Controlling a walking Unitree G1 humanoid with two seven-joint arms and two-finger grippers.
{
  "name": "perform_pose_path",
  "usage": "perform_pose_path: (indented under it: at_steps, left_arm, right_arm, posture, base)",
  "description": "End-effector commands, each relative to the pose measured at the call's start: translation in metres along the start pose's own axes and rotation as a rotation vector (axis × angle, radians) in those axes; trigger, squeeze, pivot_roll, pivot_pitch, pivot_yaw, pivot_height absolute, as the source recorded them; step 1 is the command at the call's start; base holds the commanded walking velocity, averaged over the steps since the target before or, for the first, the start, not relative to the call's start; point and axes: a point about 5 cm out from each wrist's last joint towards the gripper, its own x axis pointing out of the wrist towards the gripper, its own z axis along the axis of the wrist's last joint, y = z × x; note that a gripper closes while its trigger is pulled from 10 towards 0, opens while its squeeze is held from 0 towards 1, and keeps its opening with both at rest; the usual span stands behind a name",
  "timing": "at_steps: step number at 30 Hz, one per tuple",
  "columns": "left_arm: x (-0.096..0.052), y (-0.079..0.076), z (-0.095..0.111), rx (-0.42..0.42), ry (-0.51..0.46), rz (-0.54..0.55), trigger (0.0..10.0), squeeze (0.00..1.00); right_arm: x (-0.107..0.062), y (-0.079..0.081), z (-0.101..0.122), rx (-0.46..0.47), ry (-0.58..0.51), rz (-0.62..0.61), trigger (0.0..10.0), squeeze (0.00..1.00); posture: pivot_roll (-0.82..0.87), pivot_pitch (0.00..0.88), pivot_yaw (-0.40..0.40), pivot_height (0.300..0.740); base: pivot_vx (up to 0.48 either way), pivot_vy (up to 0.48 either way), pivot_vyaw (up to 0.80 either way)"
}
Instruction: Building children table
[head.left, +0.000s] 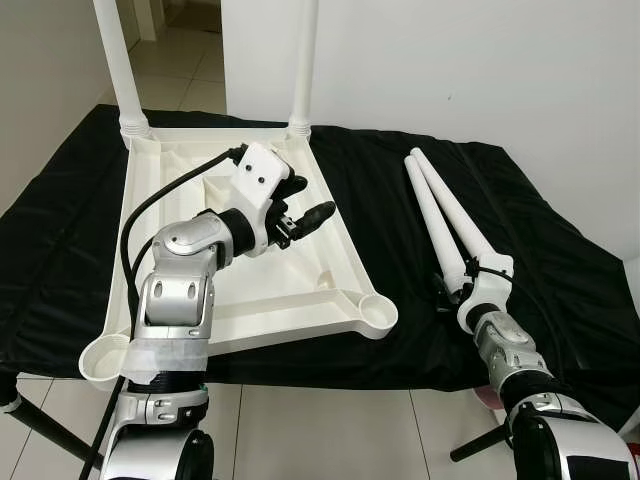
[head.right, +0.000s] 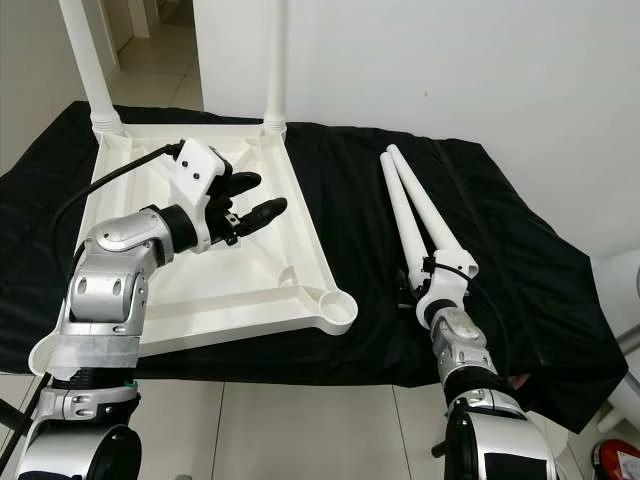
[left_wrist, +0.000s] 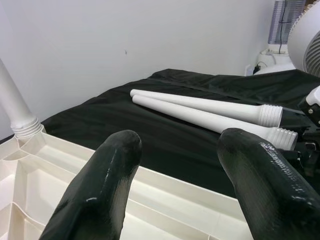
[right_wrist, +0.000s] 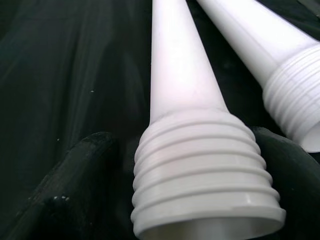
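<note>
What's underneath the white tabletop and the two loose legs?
A black cloth lies under the upturned tabletop and both loose legs, draping the edges. Whatever supports the cloth is covered.

Silver jointed arms, white wrist housings, black cable, glossy black pincer fingers.

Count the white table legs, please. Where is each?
4: two stand screwed into the tabletop's far corners; two lie on the black cloth, one between the right claw's fingers.
</note>
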Motion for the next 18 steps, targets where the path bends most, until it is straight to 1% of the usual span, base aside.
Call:
perform_pose_path:
  at_steps: [1,2,3,4,9,12,18]
  left_arm:
    - [-0.0013,0.0148,0.0047,0.006,-0.007,0.313,10.0,0.00]
    - [-0.0013,0.0148,0.0047,0.006,-0.007,0.313,10.0,0.00]
    - [-0.0016,0.0153,0.0049,0.006,-0.007,0.316,10.0,0.00]
    - [-0.0020,0.0158,0.0048,0.005,-0.006,0.319,10.0,0.00]
    - [-0.0026,0.0165,0.0042,0.005,-0.003,0.323,10.0,0.00]
    - [-0.0034,0.0160,0.0035,0.009,0.002,0.320,10.0,0.00]
    - [-0.0039,0.0146,0.0021,0.013,0.006,0.305,10.0,0.00]
  right_arm:
    - [-0.0006,0.0023,-0.0056,0.007,0.016,0.011,10.0,0.00]
    - [-0.0006,0.0023,-0.0056,0.007,0.016,0.011,10.0,0.00]
    - [-0.0003,0.0035,-0.0063,0.019,0.019,0.016,4.2,0.00]
    - [0.0002,0.0044,-0.0063,0.029,0.019,0.019,0.0,0.00]
    - [0.0013,0.0063,-0.0066,0.052,0.023,0.023,0.0,0.00]
    - [0.0030,0.0110,-0.0057,0.091,0.020,0.038,0.0,0.00]
    - [0.0035,0.0111,-0.0028,0.099,-0.007,0.027,0.0,0.00]
  posture:
    - [0.06,0.000,-0.113,0.740]
    - [0.06,0.000,-0.113,0.740]
    - [0.06,0.000,-0.117,0.740]
    - [0.06,0.000,-0.121,0.740]
    - [0.06,0.000,-0.127,0.740]
    - [0.07,0.000,-0.133,0.740]
    - [0.07,0.000,-0.138,0.740]
  base:
    - [0.000,0.000,0.00]
    - [0.000,0.000,0.00]
    - [0.000,0.000,0.00]
    - [0.000,0.000,0.00]
    - [0.000,0.000,0.00]
    - [0.000,0.000,0.00]
    - [0.000,0.000,0.00]
